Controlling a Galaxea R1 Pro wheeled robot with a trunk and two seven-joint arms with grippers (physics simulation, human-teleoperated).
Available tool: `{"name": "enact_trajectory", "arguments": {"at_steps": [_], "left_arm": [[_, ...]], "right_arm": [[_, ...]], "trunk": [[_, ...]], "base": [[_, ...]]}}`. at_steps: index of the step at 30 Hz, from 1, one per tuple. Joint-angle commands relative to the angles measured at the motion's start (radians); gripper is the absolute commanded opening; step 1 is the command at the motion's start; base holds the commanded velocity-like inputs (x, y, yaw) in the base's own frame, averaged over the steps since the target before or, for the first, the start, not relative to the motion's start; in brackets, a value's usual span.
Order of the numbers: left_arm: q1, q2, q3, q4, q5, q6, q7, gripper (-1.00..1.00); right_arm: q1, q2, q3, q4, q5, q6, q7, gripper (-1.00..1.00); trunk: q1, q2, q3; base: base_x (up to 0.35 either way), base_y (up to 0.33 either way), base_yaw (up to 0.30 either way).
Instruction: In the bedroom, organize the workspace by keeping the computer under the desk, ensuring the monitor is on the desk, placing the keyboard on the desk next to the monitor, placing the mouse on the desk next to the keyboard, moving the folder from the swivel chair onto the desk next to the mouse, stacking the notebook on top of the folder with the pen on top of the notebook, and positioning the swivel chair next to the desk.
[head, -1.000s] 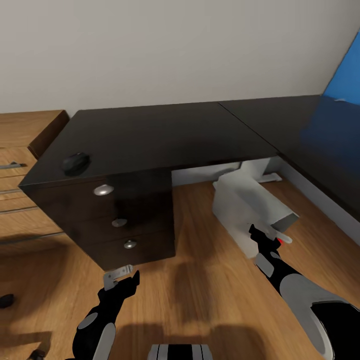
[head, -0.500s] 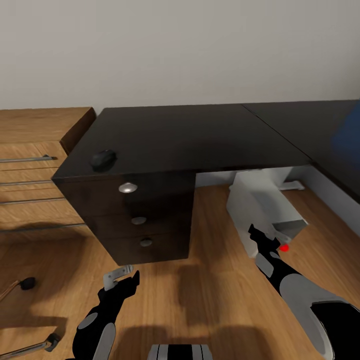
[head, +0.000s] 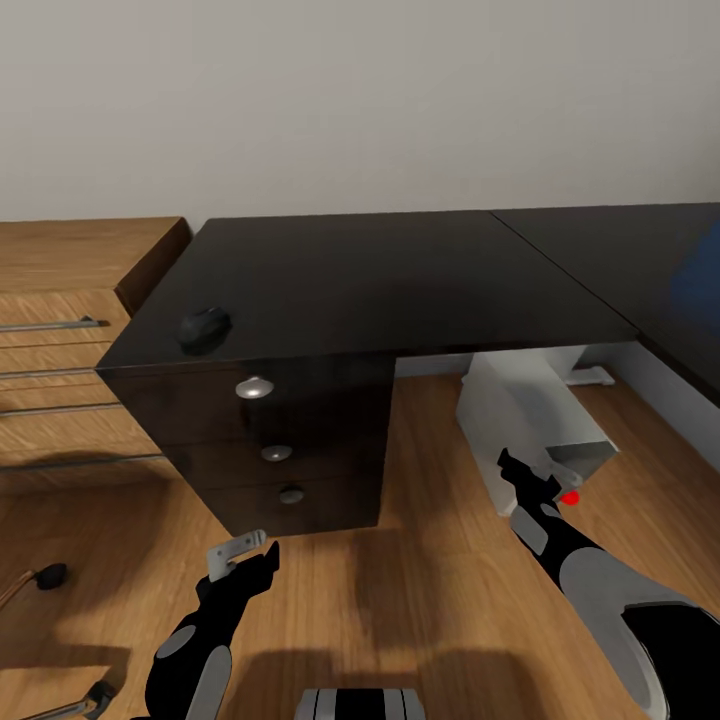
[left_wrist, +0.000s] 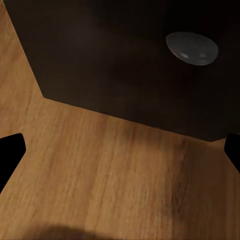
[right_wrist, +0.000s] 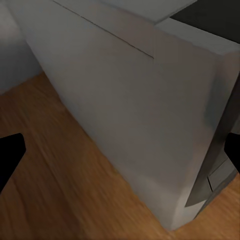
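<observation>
Computer (head: 530, 425) is sitting on the floor half under the desk (head: 400, 280), w/ the mouse (head: 204, 328) lying on the desk's near-left corner. Both grippers, left (head: 245, 560) & right (head: 528, 478), are hanging w/ fingers spread, holding nothing, right one near the computer.

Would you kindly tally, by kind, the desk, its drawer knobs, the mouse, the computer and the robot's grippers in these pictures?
Desk: 1
Drawer knobs: 3
Mouse: 1
Computer: 1
Grippers, left gripper and right gripper: 2
Total: 8
</observation>
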Motion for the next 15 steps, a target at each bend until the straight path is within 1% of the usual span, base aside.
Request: {"name": "enact_trajectory", "arguments": {"at_steps": [1, 7, 11, 15], "left_arm": [[-0.001, 0.000, -0.001, -0.001, 0.011, 0.003, 0.009, 1.00], [-0.001, 0.000, -0.001, -0.001, 0.011, 0.003, 0.009, 1.00], [-0.001, 0.000, -0.001, -0.001, 0.011, 0.002, 0.009, 1.00], [-0.001, 0.000, -0.001, -0.002, 0.011, 0.003, 0.009, 1.00]], "right_arm": [[-0.001, 0.000, 0.018, -0.001, 0.001, 0.000, -0.005, 1.00], [-0.001, 0.000, 0.018, 0.000, 0.001, 0.000, -0.005, 1.00], [-0.001, 0.000, 0.018, 0.000, 0.001, 0.000, -0.005, 1.00], [-0.001, 0.000, 0.018, 0.000, 0.001, 0.000, -0.004, 1.00]], "trunk": [[0.000, 0.000, -0.001], [0.000, 0.000, -0.001], [0.000, 0.000, -0.001], [0.000, 0.000, -0.001]], "base": [[0.020, 0.000, 0.000], [0.016, 0.001, 0.000], [0.224, 0.044, 0.000], [0.082, 0.015, 0.000]]}}
